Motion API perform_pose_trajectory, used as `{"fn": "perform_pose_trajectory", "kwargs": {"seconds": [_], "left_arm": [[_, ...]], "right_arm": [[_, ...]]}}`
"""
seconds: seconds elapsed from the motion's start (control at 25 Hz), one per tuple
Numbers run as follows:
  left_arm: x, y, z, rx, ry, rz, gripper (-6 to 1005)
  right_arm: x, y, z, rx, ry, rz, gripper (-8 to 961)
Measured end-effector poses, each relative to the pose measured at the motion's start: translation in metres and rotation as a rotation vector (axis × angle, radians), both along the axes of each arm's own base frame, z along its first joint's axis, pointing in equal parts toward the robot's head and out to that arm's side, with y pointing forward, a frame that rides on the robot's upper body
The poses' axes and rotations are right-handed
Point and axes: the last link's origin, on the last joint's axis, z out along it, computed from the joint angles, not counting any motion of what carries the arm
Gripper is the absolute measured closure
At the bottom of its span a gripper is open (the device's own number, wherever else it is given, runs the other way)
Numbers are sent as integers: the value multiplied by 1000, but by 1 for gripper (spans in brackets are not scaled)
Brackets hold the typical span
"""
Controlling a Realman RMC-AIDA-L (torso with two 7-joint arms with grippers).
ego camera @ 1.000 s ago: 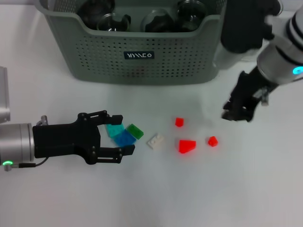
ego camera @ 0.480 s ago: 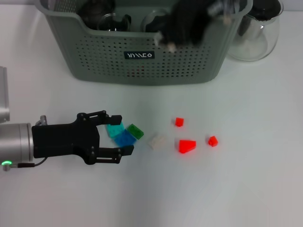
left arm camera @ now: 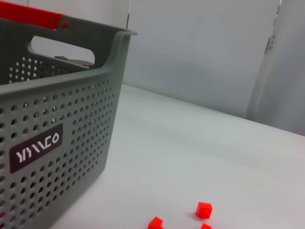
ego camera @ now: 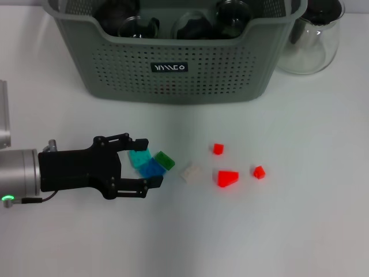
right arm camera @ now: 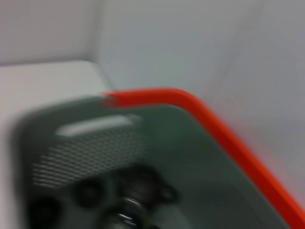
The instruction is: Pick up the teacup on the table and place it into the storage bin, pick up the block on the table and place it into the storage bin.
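The left gripper (ego camera: 149,163) lies low over the white table (ego camera: 300,231) at the near left, its two black fingers (ego camera: 134,142) spread apart, with the teal block (ego camera: 138,157) and the blue block (ego camera: 151,168) between them; whether either finger touches a block cannot be told. A green block (ego camera: 165,160) sits just to the right of the blue one, and a white block (ego camera: 189,172) lies a little farther right. Beyond that come three red blocks (all loose on the table): a small one (ego camera: 218,149), a larger wedge (ego camera: 228,178) and another small one (ego camera: 259,172). The storage bin (ego camera: 173,69) stands at the far side, dark glass teacups (ego camera: 230,14) inside it. A clear glass teapot (ego camera: 314,40) stands just right of the bin. The right gripper is out of the head view; its wrist camera looks down, blurred, into the bin (right arm camera: 143,157), and whether its fingers are apart or together cannot be told.
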Motion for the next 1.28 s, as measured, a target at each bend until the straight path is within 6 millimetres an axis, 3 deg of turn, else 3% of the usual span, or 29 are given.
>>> {"fn": "perform_pose_trajectory", "kwargs": {"seconds": [0.2, 0.48, 0.96, 1.08, 1.28], "left_arm": [[1, 1, 0, 3, 2, -3, 141], [2, 3, 1, 4, 3, -7, 141], [0, 4, 2, 15, 0, 1, 141], [0, 4, 3, 15, 0, 1, 141], [0, 3, 4, 19, -5, 4, 141]], "right_arm": [[24, 21, -14, 116, -72, -57, 786], [44, 36, -32, 221, -158, -72, 788], [41, 33, -46, 239, -211, -23, 772], [36, 33, -44, 243, -196, -20, 538], [15, 22, -38, 194, -91, 1, 310]]}}
